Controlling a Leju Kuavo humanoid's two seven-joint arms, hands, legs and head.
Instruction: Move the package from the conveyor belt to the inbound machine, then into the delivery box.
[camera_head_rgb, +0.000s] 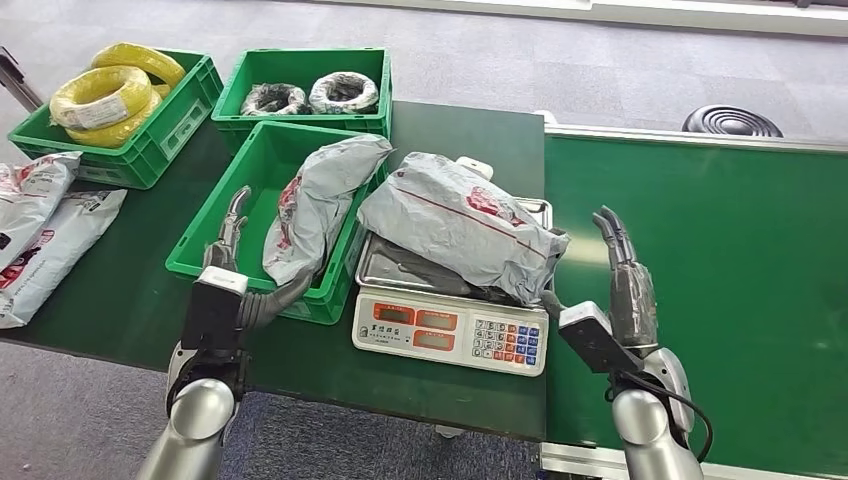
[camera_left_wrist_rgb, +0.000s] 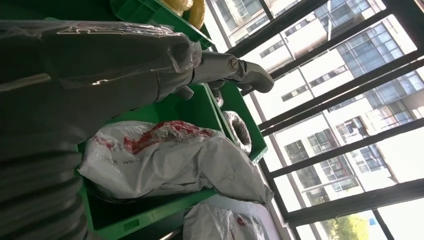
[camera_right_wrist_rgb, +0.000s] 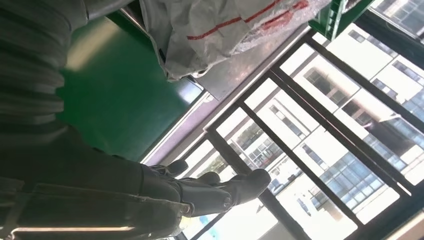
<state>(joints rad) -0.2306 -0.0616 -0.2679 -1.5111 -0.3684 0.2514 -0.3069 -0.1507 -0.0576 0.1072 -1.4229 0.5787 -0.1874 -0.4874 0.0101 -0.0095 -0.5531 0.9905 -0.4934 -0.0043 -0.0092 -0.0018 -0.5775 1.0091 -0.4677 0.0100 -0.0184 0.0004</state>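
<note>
From the head view we see the package (camera_head_rgb: 460, 225), a crumpled grey mailer with red print, lying across the steel pan of the scale (camera_head_rgb: 452, 330), which stands on the dark green worktop (camera_head_rgb: 470, 150) beside the conveyor belt (camera_head_rgb: 720, 280). Our right hand (camera_head_rgb: 622, 290) is raised just beside the package, fingers (camera_right_wrist_rgb: 235, 187) straight and apart, holding nothing. Our left hand (camera_head_rgb: 232, 270) stands at the near rim of the delivery box (camera_head_rgb: 215, 235), fingers open and empty; a second grey package (camera_head_rgb: 320, 205) lies tilted inside that box, leaning over its right wall.

The left wrist view adds what the head view lacks: tall windows and buildings behind the crates, and the second package's red lettering close up. The right wrist view shows the scale pan's edge under the first package.

We count three green crates: the delivery box, one with two dark coils (camera_head_rgb: 310, 95), one with yellow hose coils (camera_head_rgb: 110, 95). More mailers (camera_head_rgb: 40, 230) lie at the worktop's left end.
</note>
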